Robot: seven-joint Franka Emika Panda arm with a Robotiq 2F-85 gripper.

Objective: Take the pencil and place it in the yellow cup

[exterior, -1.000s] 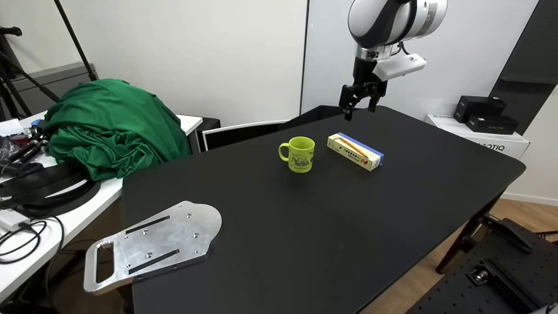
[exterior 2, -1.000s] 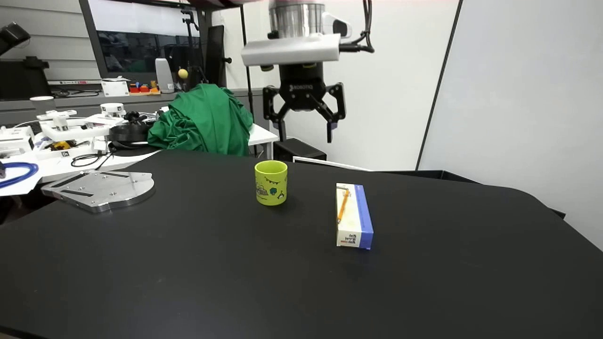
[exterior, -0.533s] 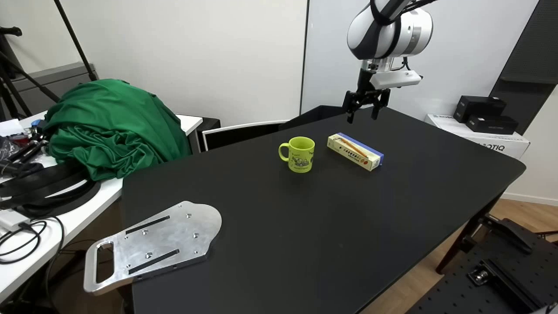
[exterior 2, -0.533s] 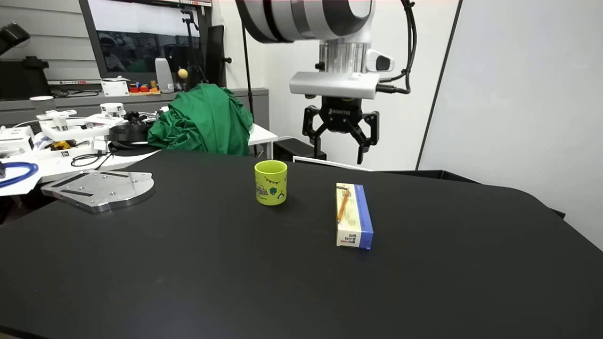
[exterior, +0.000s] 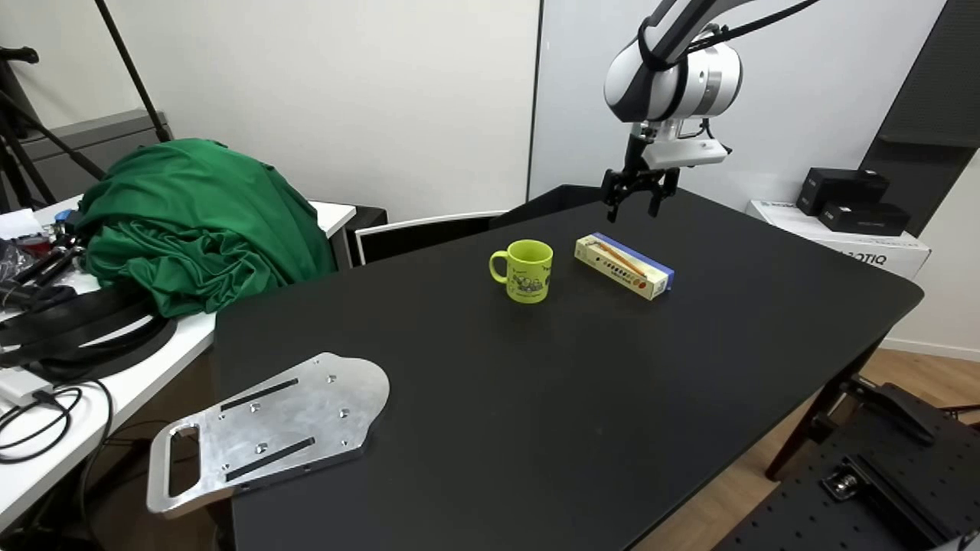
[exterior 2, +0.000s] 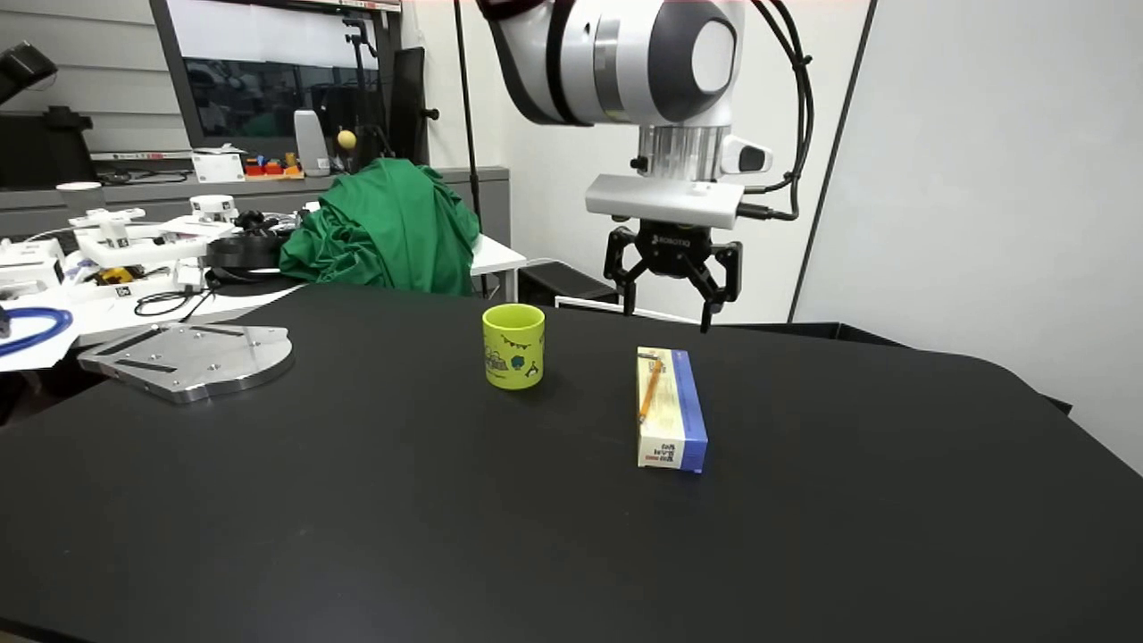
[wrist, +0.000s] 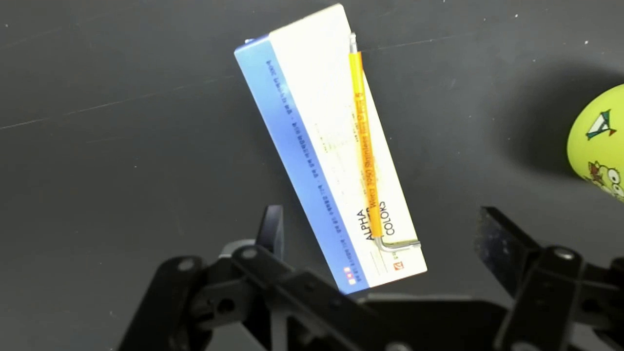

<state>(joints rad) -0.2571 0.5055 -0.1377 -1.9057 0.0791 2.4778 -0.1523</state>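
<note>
The pencil-like thing is a thin orange rod [exterior: 622, 259] with a bent metal end. It lies on top of a cream and blue box [exterior 2: 693, 415] on the black table. In the wrist view the rod [wrist: 364, 141] runs along the box's cream face, its bent end between the fingers. The yellow cup [exterior: 528, 279], a yellow-green mug, stands upright beside the box. It shows in an exterior view [exterior 2: 514, 353] and partly at the wrist view's right edge [wrist: 599, 141]. My gripper [exterior 2: 667, 318] is open and empty, above and behind the box, also seen in the wrist view [wrist: 381, 222].
A silver metal plate with a handle [exterior: 283, 421] lies at the table's end beyond the cup. A green cloth heap [exterior: 199, 229] sits on a white side table. A white-framed chair [exterior: 429, 226] and a wall are behind the black table [exterior: 490, 428].
My gripper has moved down, nearer the table and the box, and rightward in an exterior view. It stays open. The rod, box and cup have not moved.
</note>
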